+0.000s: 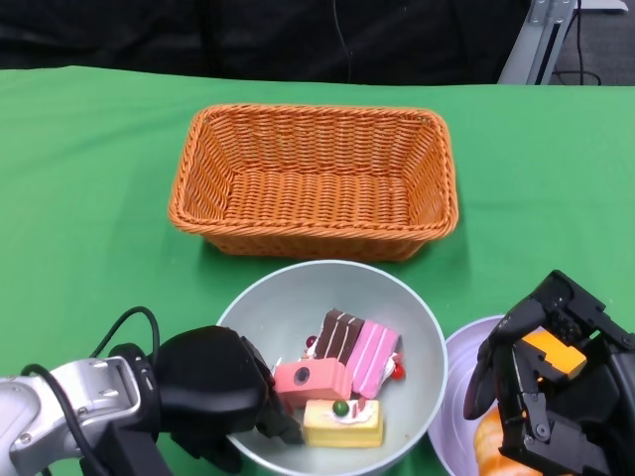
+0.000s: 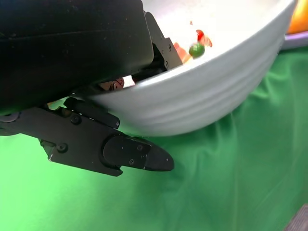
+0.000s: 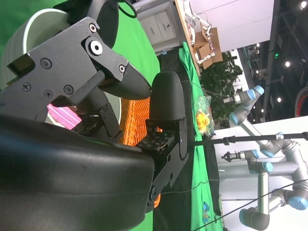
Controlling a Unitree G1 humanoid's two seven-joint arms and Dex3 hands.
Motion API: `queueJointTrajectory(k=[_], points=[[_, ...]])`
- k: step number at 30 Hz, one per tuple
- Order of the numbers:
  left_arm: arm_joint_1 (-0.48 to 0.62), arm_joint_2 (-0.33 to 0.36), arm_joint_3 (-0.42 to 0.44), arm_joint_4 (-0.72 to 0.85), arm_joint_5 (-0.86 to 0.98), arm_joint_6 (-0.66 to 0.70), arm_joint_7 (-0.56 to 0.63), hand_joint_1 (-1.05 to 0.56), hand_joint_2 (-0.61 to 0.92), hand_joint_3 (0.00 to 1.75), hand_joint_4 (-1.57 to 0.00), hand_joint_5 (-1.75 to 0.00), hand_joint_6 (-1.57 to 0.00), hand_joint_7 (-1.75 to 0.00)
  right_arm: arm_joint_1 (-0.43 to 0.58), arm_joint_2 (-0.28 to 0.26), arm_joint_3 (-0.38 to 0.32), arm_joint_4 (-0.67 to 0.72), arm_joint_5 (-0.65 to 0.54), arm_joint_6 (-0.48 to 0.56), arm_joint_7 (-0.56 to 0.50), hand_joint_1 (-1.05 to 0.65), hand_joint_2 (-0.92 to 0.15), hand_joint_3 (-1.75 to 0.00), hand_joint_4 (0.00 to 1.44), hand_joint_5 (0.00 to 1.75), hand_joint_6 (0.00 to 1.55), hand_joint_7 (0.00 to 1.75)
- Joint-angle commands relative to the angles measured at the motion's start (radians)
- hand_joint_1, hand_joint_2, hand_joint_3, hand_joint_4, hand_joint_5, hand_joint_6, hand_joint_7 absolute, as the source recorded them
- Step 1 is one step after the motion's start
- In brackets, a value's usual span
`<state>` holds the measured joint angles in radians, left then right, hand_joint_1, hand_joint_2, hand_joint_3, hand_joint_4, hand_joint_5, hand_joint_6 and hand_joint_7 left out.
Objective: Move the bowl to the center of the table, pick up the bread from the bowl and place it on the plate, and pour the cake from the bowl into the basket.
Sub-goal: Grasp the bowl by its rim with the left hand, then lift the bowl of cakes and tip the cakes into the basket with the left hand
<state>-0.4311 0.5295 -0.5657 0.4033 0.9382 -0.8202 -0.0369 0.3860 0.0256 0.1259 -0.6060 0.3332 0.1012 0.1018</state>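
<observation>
The pale grey bowl [image 1: 422,332] sits near the table's front, just before the basket [image 1: 189,174]. It holds several cake pieces: a yellow one [image 1: 342,421], a pink one [image 1: 373,357], a chocolate one [image 1: 337,335]. My left hand [image 1: 213,392] is closing on the bowl's near-left rim. In the left wrist view the bowl [image 2: 216,91] has its rim between the thumb and a lower finger [image 2: 130,154]. The orange bread [image 1: 488,436] lies on the lavender plate [image 1: 458,382] to the right of the bowl. My right hand [image 1: 546,397] hovers over it, fingers closed and holding nothing.
The wicker basket [image 3: 137,120] is empty and stands in the middle of the green cloth. The table's far edge runs behind it. Open green cloth lies left and right of the basket. Other robot arms stand beyond the table in the right wrist view.
</observation>
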Motion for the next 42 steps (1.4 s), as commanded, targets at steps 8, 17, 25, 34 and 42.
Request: queueJointTrajectory(k=[8,17,25,34,42], points=[[-0.046,-0.024,-0.047,0.187,0.052,-0.104,0.286,-0.3,0.92,0.11,-0.72,-1.43,-1.24,-0.03,0.002,-0.006,-0.007,0.009,-0.021,-0.037,0.004,-0.13,-0.59,-1.15,0.77,1.75,0.6,1.59],[-0.132,-0.063,-0.038,0.482,-0.114,-0.411,0.403,-0.25,0.92,0.21,-0.73,-1.72,-0.7,-1.35,0.005,0.003,-0.004,0.017,-0.034,-0.042,0.0,-0.12,-0.6,-1.15,0.78,1.75,0.61,1.59],[-0.144,-0.004,-0.018,0.495,-0.469,-0.599,0.14,-0.31,0.92,0.3,-0.78,-1.66,-0.75,-1.24,-0.003,0.014,0.0,0.032,-0.044,-0.043,-0.006,-0.11,-0.59,-1.17,0.79,1.75,0.62,1.59],[-0.083,0.132,-0.06,0.153,-1.088,-0.414,-0.201,-0.24,0.64,0.84,-0.77,-1.72,-0.8,-1.27,-0.016,0.021,-0.001,0.052,-0.053,-0.046,-0.011,-0.11,-0.58,-1.2,0.8,1.75,0.62,1.6],[-0.136,0.006,0.137,0.013,-1.337,-0.099,-0.457,-0.1,0.44,1.31,-0.76,-1.72,-0.79,-1.35,-0.024,0.021,0.0,0.072,-0.05,-0.047,-0.001,-0.11,-0.56,-1.23,0.79,1.75,0.61,1.6]])
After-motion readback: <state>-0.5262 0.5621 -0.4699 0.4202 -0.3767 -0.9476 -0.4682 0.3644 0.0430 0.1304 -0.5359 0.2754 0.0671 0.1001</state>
